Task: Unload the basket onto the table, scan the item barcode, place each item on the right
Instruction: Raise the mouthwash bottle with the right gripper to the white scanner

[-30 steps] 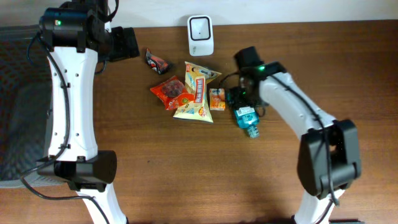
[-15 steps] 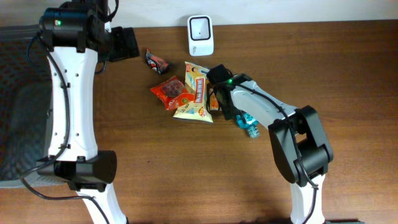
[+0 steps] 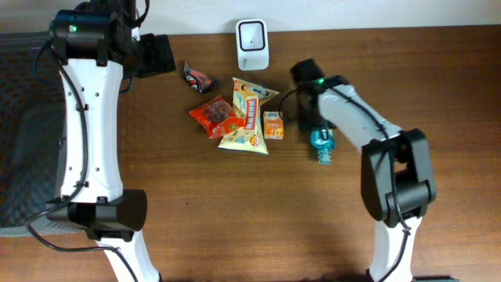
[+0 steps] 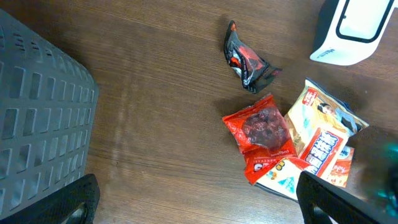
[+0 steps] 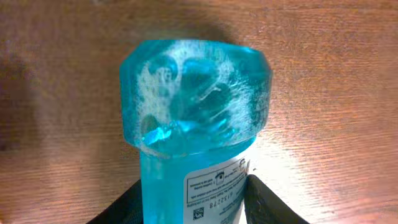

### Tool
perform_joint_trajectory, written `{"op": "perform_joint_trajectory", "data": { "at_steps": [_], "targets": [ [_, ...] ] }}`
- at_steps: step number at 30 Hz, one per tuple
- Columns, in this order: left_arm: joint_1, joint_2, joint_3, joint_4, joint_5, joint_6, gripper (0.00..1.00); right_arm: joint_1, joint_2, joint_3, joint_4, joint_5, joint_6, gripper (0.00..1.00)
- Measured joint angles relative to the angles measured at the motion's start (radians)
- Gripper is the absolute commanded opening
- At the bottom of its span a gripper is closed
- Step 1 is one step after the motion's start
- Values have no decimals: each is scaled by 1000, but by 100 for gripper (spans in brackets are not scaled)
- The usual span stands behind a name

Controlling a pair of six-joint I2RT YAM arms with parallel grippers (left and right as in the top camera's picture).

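A blue liquid-filled bottle (image 3: 322, 146) with a white barcode label lies on the wooden table, right of the snack pile. In the right wrist view the bottle (image 5: 193, 106) fills the frame. My right gripper (image 3: 316, 131) (image 5: 193, 202) has a finger pressed against each side of it, shut on the bottle. The white scanner (image 3: 252, 45) (image 4: 357, 28) stands at the back edge. My left gripper (image 3: 156, 55) (image 4: 196, 199) hovers open over bare wood at the back left, holding nothing.
Left of the bottle lie an orange box (image 3: 273, 125), a yellow-white snack bag (image 3: 250, 117) (image 4: 317, 146), a red packet (image 3: 215, 116) (image 4: 261, 134) and a dark wrapper (image 3: 197, 77) (image 4: 245, 56). A grey basket (image 3: 19, 117) (image 4: 37, 112) sits at the far left.
The right arm swung left towards the orange box, then back right. Its jaws have narrowed onto the bottle, which now lies slightly further right. The left arm has not moved.
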Motion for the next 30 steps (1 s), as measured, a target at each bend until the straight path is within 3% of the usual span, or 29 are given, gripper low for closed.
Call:
{"op": "perform_joint_trajectory", "data": {
  "at_steps": [9,12,14,18,21,30],
  "targets": [
    [0,0,0,0,0,0,99,-302,8,51,-113,-464,-64,43],
    [0,0,0,0,0,0,99,-392,10,36,-145,-506,-111,66],
    [0,0,0,0,0,0,99,-441,10,22,-157,-515,-126,75],
    [-1,0,0,0,0,0,99,-438,11,39,-212,-506,-130,83],
    [-1,0,0,0,0,0,99,-388,11,67,-233,-484,-104,84],
    [-1,0,0,0,0,0,99,-277,13,68,-225,-82,192,84]
  ]
}}
